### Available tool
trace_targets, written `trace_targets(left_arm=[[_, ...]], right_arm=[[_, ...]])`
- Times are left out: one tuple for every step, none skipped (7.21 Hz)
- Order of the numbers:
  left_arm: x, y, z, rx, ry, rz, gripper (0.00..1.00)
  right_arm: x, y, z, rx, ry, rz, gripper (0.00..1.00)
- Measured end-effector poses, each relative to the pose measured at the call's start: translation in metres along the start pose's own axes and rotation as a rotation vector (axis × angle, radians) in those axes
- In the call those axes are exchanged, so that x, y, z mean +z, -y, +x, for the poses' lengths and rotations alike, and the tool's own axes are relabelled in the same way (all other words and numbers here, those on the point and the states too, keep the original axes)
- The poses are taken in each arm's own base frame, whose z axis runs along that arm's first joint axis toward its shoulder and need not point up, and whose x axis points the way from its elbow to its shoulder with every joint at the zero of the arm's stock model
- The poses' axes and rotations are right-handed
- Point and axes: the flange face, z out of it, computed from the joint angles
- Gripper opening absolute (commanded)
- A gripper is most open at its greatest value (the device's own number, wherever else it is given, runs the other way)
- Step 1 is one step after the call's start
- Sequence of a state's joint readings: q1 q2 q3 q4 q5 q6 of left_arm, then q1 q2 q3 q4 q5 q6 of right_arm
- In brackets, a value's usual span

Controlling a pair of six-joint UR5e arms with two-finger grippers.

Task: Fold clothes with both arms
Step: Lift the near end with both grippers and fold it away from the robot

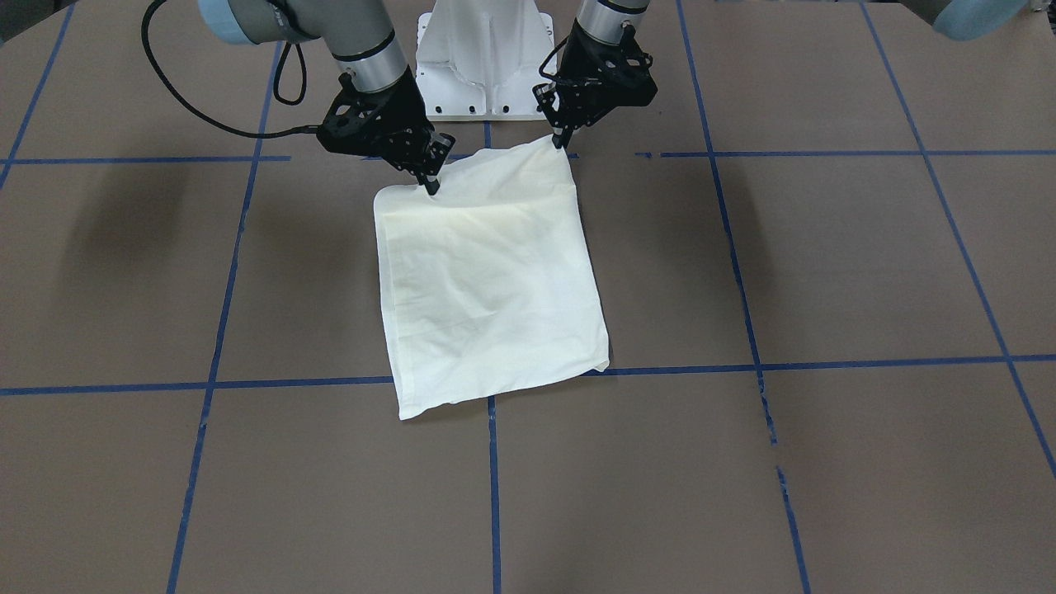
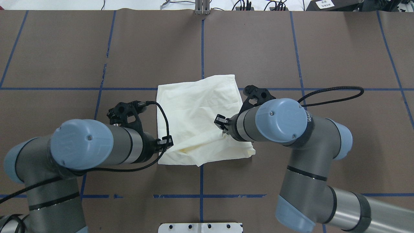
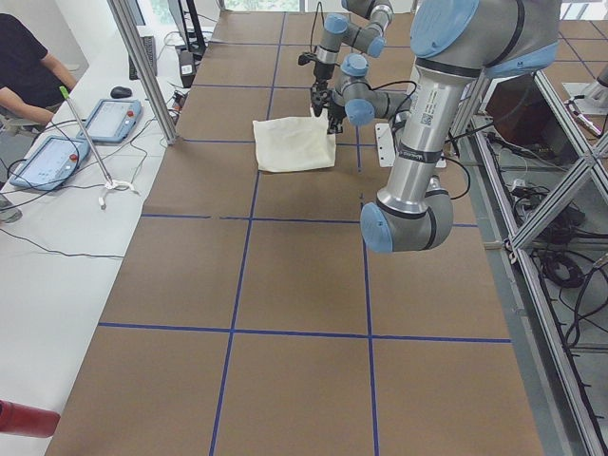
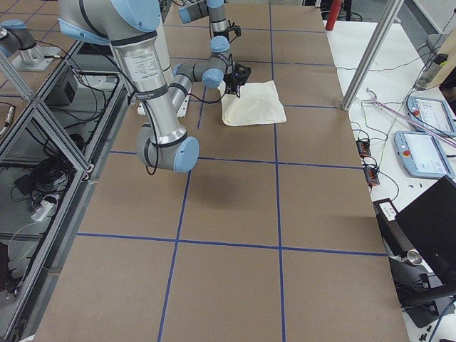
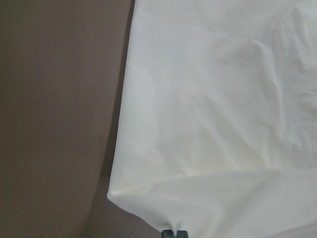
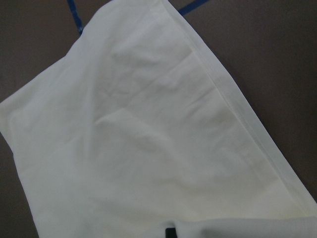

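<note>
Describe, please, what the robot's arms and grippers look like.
Both the left arm and right arm are silver tubes with grey joints, light blue caps and black bands. The left gripper and right gripper are black, with thin fingers; a black cable loops along each.

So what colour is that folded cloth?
The cloth is plain cream, no print showing; clearest in the front-facing view.

Robotics lab, no question: two arms (image 3: 423, 123) over a brown table (image 3: 294, 285) gridded in blue tape (image 3: 285, 332), aluminium framing (image 3: 144, 71), pendants (image 3: 112, 119) on a white bench (image 3: 57, 294), a person (image 3: 24, 57) seated there.
</note>
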State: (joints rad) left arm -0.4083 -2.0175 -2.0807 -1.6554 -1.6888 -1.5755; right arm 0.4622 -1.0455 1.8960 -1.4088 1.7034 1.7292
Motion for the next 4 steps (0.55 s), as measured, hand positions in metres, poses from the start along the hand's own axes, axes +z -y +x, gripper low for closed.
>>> trace_targets(left_arm=[[0.007, 0.026, 0.003, 0.002, 0.012, 0.028, 0.00], [0.016, 0.051, 0.007, 0.008, 0.026, 0.056, 0.00], [0.028, 0.072, 0.008, 0.012, 0.033, 0.080, 0.00], [0.043, 0.090, 0.007, 0.011, 0.033, 0.100, 0.00]], right_arm=[[0.007, 0.027, -0.016, 0.012, -0.006, 0.023, 0.00], [0.017, 0.052, -0.033, 0.023, -0.019, 0.040, 0.00], [0.034, 0.072, -0.049, 0.029, -0.030, 0.055, 0.00], [0.055, 0.088, -0.061, 0.031, -0.025, 0.064, 0.00]])
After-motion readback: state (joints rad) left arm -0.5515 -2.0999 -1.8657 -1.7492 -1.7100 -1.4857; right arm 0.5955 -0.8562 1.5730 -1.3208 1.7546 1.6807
